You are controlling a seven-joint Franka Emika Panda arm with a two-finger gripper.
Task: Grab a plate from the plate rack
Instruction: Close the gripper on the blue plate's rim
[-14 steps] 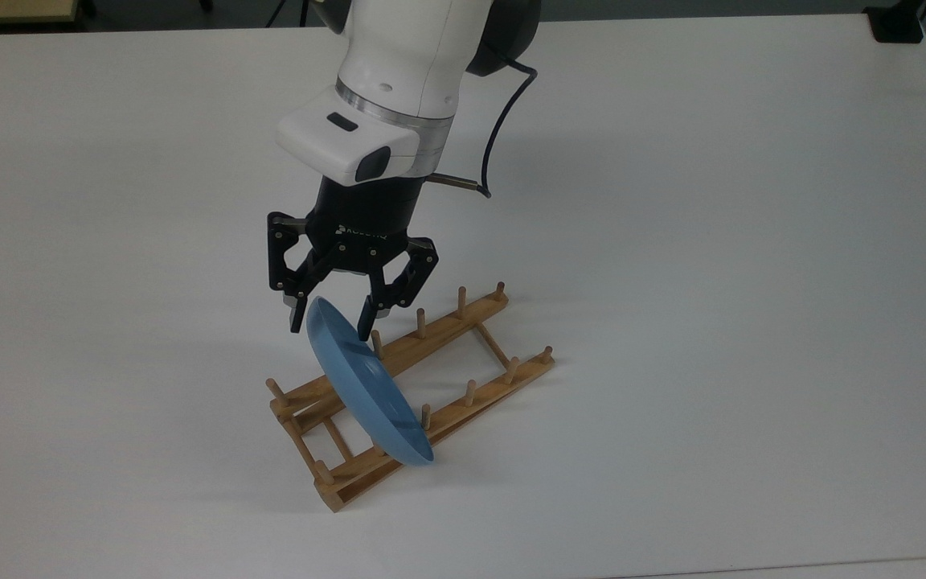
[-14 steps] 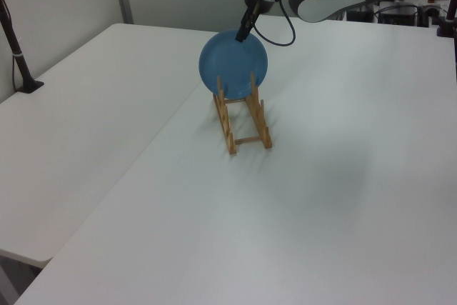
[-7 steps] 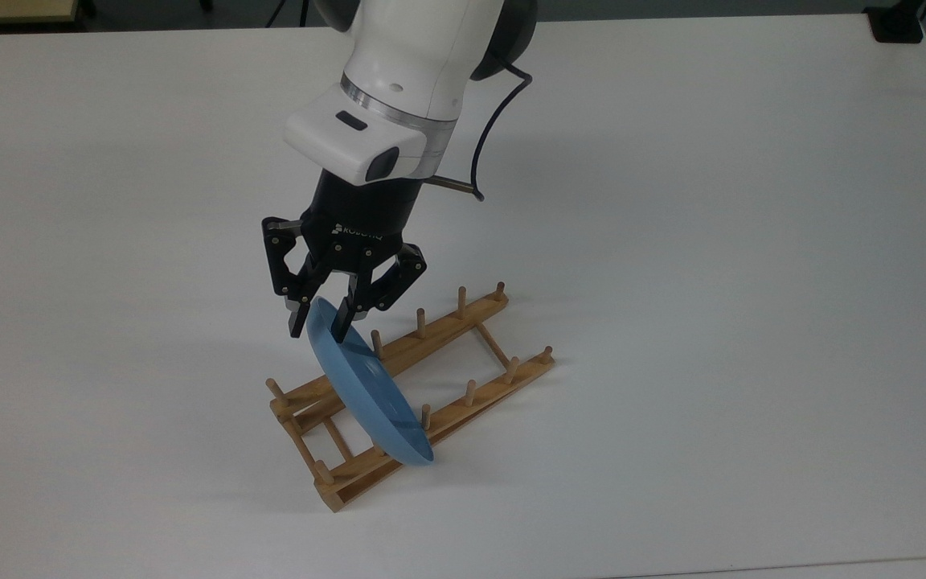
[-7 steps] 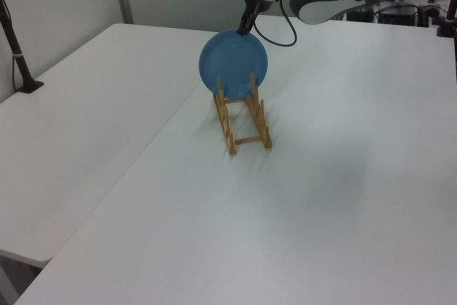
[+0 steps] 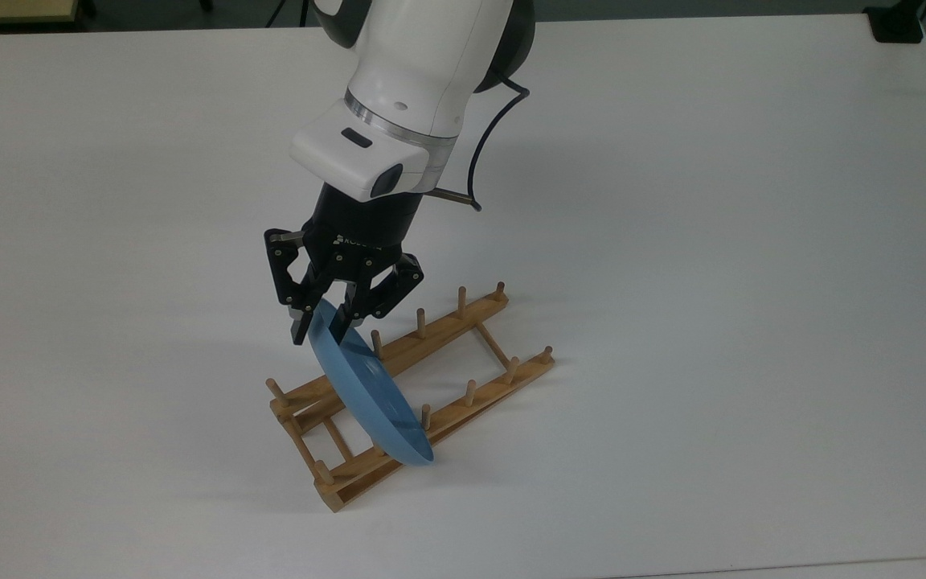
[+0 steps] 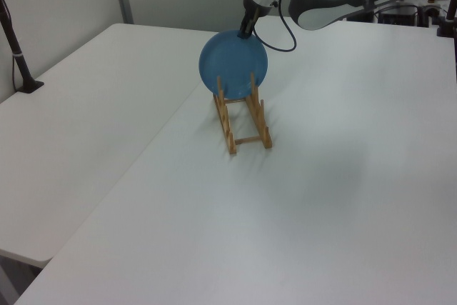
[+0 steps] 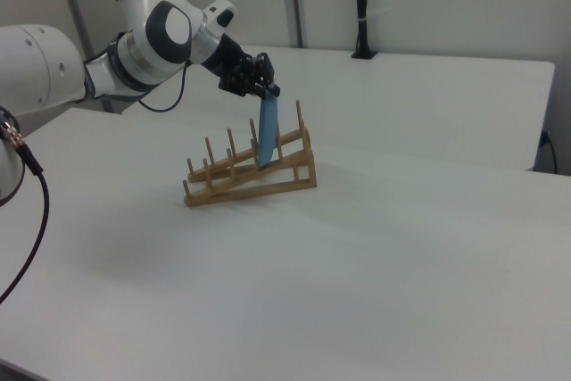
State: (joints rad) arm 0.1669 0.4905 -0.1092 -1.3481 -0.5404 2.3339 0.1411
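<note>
1. Surface: a broad white table [image 5: 712,241], matte and unmarked. In the left view a second white table [image 6: 78,112] butts against it along a straight seam.
2. Room: pale partition panels with grey uprights stand behind the tables. A black post [image 7: 360,6] stands on a base at the far edge in the right view.
3. The plate rack [image 5: 463,386] sits on the table, light wood, pegs upright along both rails.
4. The plate [image 5: 366,394] stands on edge in the rack between pegs, near the end at the top view's left, tilted back slightly.
5. The gripper [image 5: 320,326] is at the plate's upper rim, its fingers drawn in close on either side of the rim and still closing on it.
6. A black cable [image 5: 483,145] loops from the arm's wrist.
</note>
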